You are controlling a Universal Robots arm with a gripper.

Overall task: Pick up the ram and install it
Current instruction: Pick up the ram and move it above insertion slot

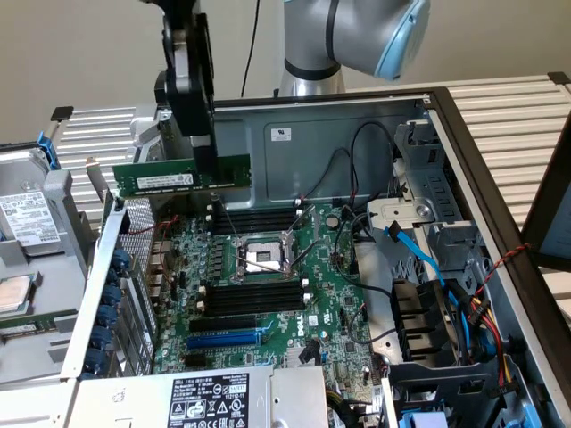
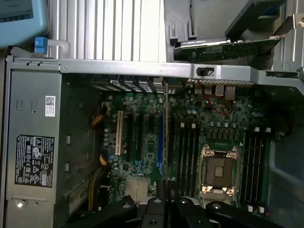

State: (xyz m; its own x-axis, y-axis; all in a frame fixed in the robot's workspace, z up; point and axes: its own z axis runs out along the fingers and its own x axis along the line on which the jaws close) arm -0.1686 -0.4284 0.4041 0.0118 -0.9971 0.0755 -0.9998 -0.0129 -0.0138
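Gripper [image 1: 203, 165]: clamped on the ram, its black fingers pinching the stick's upper edge a little toward the end on the exterior view's right.
Ram [image 1: 156, 180]: dark green stick with a white label, held in the air over the open computer case [image 1: 321, 134], toward the exterior view's left, clear of the motherboard [image 1: 330, 294].
Long axis: level, and parallel to the memory slots [image 1: 245, 294]; the wrist view catches it edge-on as a thin line [image 2: 166, 137].
Slots from gripper: below it, in two black banks flanking the CPU socket [image 1: 259, 259].
Alignment: in the wrist view the ram's edge lies just beside the bank nearest the blue expansion slot [image 2: 160, 142], well apart from the other bank.
Contact: none with any slot.
Judgement: orientation looks right; the descent depends on sideways registration.
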